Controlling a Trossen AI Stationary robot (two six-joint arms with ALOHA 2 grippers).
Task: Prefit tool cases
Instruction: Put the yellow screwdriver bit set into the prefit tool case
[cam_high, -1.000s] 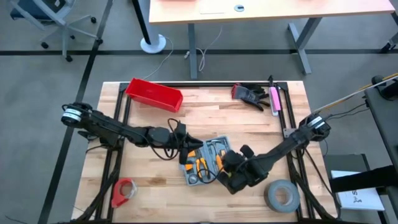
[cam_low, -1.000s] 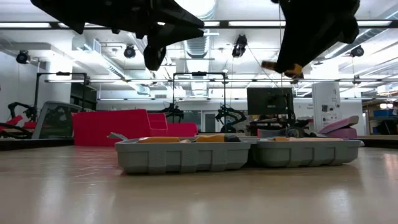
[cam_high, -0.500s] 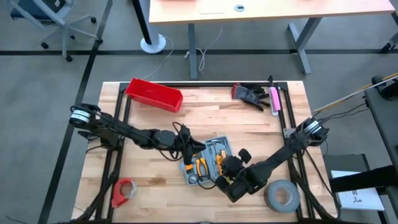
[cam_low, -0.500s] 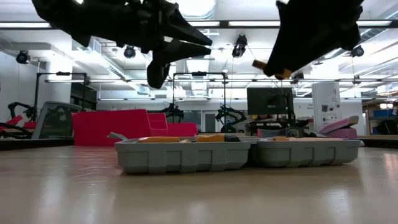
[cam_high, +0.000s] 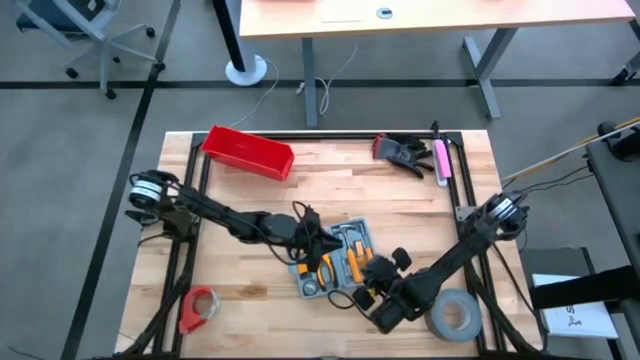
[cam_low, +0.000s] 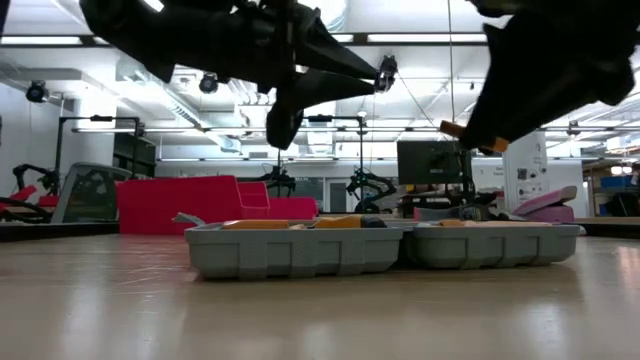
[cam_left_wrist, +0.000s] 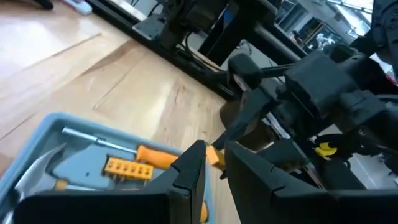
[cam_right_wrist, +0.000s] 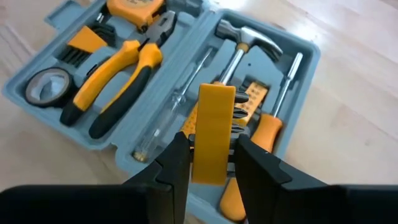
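My right jaws (cam_right_wrist: 211, 163) hang above the near right part of the open tool case (cam_high: 335, 258), clenched on a flat yellow bar (cam_right_wrist: 213, 132) that stands upright between the two fingers; in the high view they (cam_high: 372, 291) sit at the case's near right corner, just left of the grey tape roll (cam_high: 453, 313). My left jaws (cam_left_wrist: 213, 163) hover over the case's left half, pointing right toward the other arm, the fingers drawn nearly together with only a thin slit between them and nothing held; seen from above they (cam_high: 318, 240) sit over the case's far left edge. The case lies opened flat near the middle of the tabletop (cam_high: 400, 200), a little toward the near side. In its moulded recesses I see yellow-handled pliers (cam_right_wrist: 121, 78), a hammer (cam_right_wrist: 249, 37), a slim screwdriver (cam_right_wrist: 180, 96), a small tape roll (cam_right_wrist: 45, 86) and a yellow tape measure (cam_right_wrist: 134, 6). A red tape roll (cam_high: 198, 305) lies at the near left corner of the tabletop. Farther back, a red bin (cam_high: 247, 152) stands at the far left, and a black glove (cam_high: 403, 152) lies beside a pink tool (cam_high: 440, 160) at the far right.
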